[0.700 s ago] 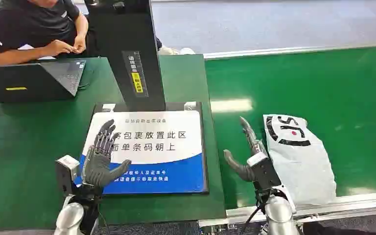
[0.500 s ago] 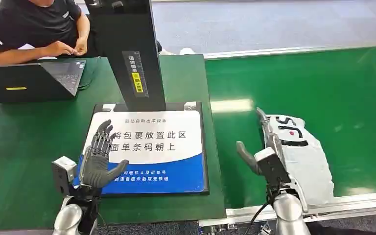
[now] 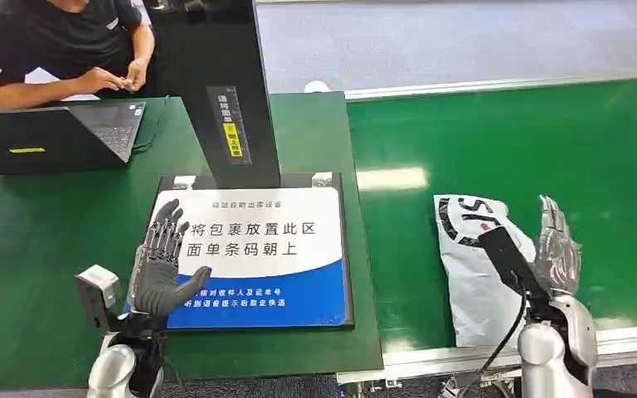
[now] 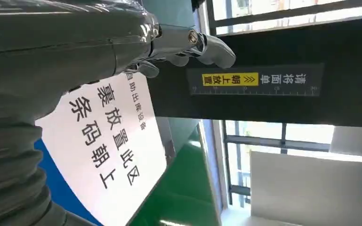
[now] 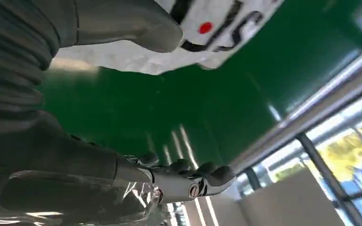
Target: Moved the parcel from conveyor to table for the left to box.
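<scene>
The parcel (image 3: 479,265) lies on the green conveyor (image 3: 547,141), a soft, floppy, slippery bag that looks light, so my empty, spread right hand (image 3: 554,249) beside it should scoop its fat middle.

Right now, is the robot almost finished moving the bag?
Not yet. The white parcel bag lies on the green conveyor. The right hand is open beside it, not gripping. Left to do: grasp it and carry it to the blue-and-white placement sign, where the left hand waits.
</scene>
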Robot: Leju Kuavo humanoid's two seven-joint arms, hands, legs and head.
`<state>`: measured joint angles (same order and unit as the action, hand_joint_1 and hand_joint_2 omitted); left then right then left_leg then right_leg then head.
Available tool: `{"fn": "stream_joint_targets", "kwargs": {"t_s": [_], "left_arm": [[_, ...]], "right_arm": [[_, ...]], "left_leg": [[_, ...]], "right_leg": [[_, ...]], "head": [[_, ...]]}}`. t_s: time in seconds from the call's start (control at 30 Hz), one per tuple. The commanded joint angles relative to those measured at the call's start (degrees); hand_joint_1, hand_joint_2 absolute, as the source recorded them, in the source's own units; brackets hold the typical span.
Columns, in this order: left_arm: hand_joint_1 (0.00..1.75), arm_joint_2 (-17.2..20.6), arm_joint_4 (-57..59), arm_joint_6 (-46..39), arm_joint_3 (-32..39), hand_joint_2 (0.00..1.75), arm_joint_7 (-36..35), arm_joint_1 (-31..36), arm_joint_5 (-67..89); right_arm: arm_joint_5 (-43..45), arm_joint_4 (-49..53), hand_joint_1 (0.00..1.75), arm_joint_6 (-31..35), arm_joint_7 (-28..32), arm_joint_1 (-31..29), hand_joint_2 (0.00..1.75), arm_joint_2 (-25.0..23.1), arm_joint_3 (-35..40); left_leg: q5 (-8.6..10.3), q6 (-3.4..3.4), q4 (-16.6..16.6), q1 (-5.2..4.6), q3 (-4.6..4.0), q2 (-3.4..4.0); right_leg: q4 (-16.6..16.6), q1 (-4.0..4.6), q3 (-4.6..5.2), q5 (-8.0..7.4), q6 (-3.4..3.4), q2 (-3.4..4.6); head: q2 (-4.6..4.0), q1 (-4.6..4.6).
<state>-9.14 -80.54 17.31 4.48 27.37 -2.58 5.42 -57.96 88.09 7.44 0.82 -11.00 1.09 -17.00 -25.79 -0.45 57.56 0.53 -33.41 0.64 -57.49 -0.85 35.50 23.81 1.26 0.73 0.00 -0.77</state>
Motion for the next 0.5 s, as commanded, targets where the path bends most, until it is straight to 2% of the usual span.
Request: {"fn": "stream_joint_targets", "kwargs": {"t_s": [0.03,0.2,0.5], "left_arm": [[0.00,-0.9,2.6,0.4,0.6,1.75,-0.4,0.5,-0.8],[0.00,-1.1,3.0,0.8,0.2,1.75,-1.1,1.2,-0.4],[0.00,-1.4,3.1,0.6,0.2,1.75,-1.6,1.0,-0.3]], "right_arm": [[-0.2,-10.5,0.00,-8.6,-5.4,1.1,1.75,0.9,-4.4],[2.2,-14.2,0.00,-14.2,-5.7,2.6,1.75,1.5,-3.0],[1.9,-18.2,0.00,-15.8,-7.7,3.4,1.75,2.0,-0.3]], "left_leg": [[0.00,0.01,-0.1,0.01,0.26,-0.14],[0.00,0.01,-0.1,0.02,0.15,-0.12],[-0.01,0.01,-0.1,0.02,0.22,-0.09]], "right_leg": [[0.1,0.03,-0.27,0.02,-0.08,-0.16],[0.1,0.04,-0.17,0.01,-0.05,-0.13],[0.1,0.03,-0.22,0.01,-0.08,-0.11]], "head": [[0.00,0.00],[0.00,0.00],[0.00,0.00]]}}
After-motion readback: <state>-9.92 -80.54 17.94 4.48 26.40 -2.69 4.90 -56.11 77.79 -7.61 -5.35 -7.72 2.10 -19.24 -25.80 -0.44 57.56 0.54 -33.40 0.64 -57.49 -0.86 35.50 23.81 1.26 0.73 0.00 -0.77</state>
